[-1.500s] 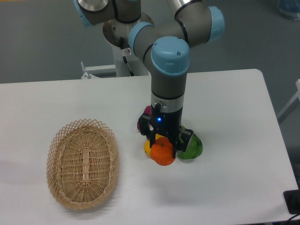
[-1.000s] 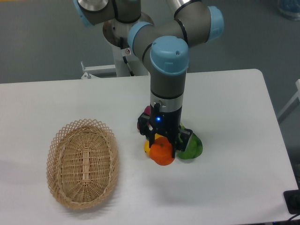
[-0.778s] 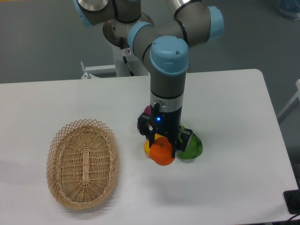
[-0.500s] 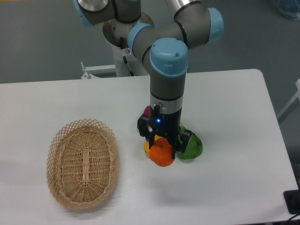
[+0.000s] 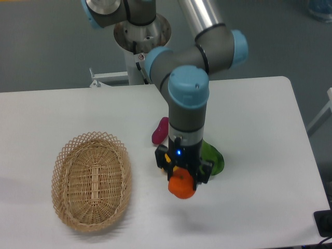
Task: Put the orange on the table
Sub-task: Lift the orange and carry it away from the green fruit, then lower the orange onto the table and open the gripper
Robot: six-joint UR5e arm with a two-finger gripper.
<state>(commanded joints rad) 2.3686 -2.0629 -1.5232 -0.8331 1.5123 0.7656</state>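
Observation:
The orange [image 5: 182, 187] is a small round bright-orange fruit held between the fingers of my gripper [image 5: 182, 179]. The gripper points down at a slant and is shut on it. The orange hangs well above the white table [image 5: 259, 129], toward the front middle. Its underside does not touch the tabletop. The gripper body hides the top of the fruit.
A green vegetable [image 5: 211, 158] lies just right of the gripper. A sliver of yellow fruit [image 5: 165, 158] shows at its left, and a magenta piece [image 5: 160, 130] lies behind. An oval wicker basket [image 5: 91, 180] stands at the front left. The table's front edge is near.
The arm has moved toward the front of the table with the orange in its grip, away from the yellow, green and magenta pieces. The magenta piece now shows in full.

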